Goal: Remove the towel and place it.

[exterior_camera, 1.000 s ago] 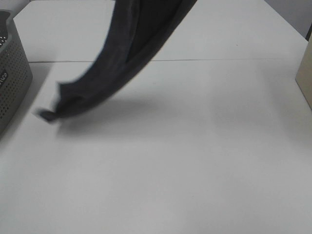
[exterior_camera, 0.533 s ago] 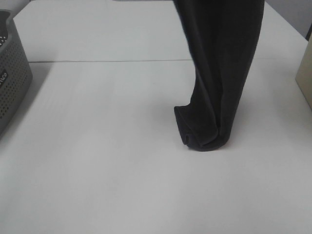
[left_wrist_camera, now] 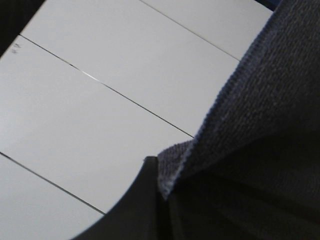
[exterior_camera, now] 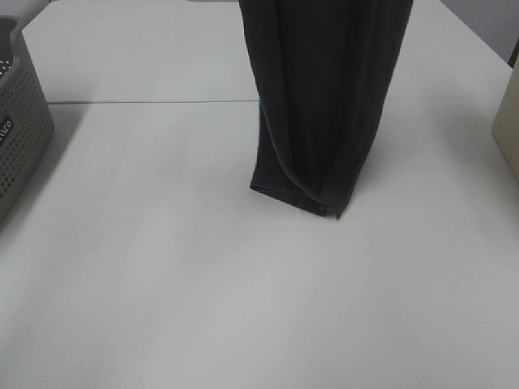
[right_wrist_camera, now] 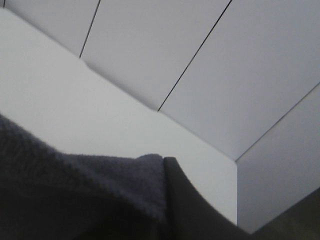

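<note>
At the left edge of the high view sits the perforated grey basket (exterior_camera: 20, 121), unmoved throughout. A second ago the towel's lower end was swung out towards it in a blur. Half a second ago that end had swung back right of centre and lay curled on the white table (exterior_camera: 162, 284). Now the towel (exterior_camera: 324, 97) hangs nearly straight over the table's middle, a little further left, its tail uncurled and its lowest corner touching the surface or just above it.

The swing seems spent, so laying the towel down is what remains.

Both wrist views show terry cloth bunched against a dark finger. The left gripper (left_wrist_camera: 160, 185) and right gripper (right_wrist_camera: 165, 170) each appear clamped on the top edge. The beige box (exterior_camera: 507, 121) stands at the far right.
</note>
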You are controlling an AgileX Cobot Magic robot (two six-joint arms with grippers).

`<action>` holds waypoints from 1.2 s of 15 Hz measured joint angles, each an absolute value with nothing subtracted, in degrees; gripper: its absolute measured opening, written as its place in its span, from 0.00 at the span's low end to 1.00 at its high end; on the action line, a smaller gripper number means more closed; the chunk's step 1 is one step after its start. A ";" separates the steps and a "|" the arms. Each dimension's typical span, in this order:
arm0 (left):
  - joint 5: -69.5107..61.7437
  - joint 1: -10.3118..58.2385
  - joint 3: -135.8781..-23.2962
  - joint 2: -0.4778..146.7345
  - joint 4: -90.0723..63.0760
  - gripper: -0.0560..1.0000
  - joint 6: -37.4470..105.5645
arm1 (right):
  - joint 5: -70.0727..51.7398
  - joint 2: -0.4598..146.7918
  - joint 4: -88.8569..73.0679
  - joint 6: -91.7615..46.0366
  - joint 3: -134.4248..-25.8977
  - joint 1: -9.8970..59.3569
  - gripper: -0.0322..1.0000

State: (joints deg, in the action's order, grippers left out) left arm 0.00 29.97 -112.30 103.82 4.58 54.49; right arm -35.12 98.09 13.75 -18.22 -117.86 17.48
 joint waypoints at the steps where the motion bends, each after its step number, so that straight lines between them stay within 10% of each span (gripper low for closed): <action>1: 3.67 29.16 -112.30 104.28 4.58 0.05 54.49 | -30.54 98.09 13.75 -18.22 -117.86 17.48 0.05; 18: 26.53 18.22 -129.26 124.62 6.47 0.05 46.52 | 8.08 115.16 4.70 -18.16 -122.50 17.82 0.05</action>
State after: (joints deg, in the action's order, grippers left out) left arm 26.53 18.22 -129.26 124.62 6.47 46.52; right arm 8.08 115.16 4.70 -18.16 -122.50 17.82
